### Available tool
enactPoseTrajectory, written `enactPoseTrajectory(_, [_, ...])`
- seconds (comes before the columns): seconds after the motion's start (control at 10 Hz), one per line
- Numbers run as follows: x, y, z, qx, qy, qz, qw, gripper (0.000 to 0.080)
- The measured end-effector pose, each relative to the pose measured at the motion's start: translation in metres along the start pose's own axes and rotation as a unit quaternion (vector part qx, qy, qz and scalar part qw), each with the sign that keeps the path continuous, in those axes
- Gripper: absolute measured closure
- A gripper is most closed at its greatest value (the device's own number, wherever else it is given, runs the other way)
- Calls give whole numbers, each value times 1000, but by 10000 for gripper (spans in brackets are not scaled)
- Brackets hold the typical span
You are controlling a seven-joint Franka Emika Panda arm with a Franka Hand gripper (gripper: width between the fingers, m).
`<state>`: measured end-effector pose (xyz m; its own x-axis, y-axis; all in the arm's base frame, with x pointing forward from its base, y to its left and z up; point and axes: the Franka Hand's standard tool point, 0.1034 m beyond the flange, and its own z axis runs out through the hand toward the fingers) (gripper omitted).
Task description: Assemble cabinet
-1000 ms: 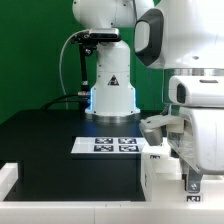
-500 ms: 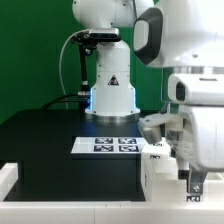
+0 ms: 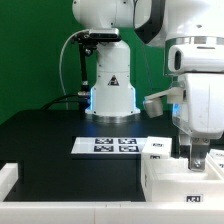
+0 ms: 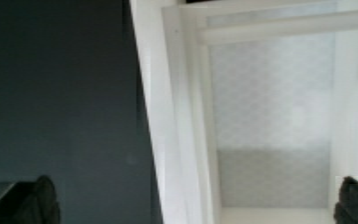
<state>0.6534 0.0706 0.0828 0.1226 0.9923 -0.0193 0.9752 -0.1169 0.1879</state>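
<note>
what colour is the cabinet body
The cabinet is plain white. The wrist view shows it best, close up.

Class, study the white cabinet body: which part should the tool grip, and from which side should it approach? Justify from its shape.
Grip the cabinet's thin side wall from above. The body looks too wide for the tool, but this wall is a narrow, straight edge with free space either side; the wrist view shows the open fingers straddling it.

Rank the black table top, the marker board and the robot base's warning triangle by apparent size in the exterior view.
1. Black table top
2. Marker board
3. Warning triangle
Nearness to the camera does not alter this order.
</note>
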Motion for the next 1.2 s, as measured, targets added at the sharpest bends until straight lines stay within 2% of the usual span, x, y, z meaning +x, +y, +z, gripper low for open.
enactPoseTrajectory(0.2, [2,-2,-1,-1,1,15,1000,2])
enactPoseTrajectory(0.3, [7,-15,-6,-1,4,52,999,3])
enactPoseTrajectory(0.4, [13,-34,-11,7,2,85,996,3])
enactPoseTrajectory(0.5, [21,-48,-14,5,7,110,994,3])
enactPoseTrajectory(1.0, [21,-52,-12,8,6,114,993,3])
enactPoseTrajectory(1.2, [31,-83,-24,18,5,146,989,3])
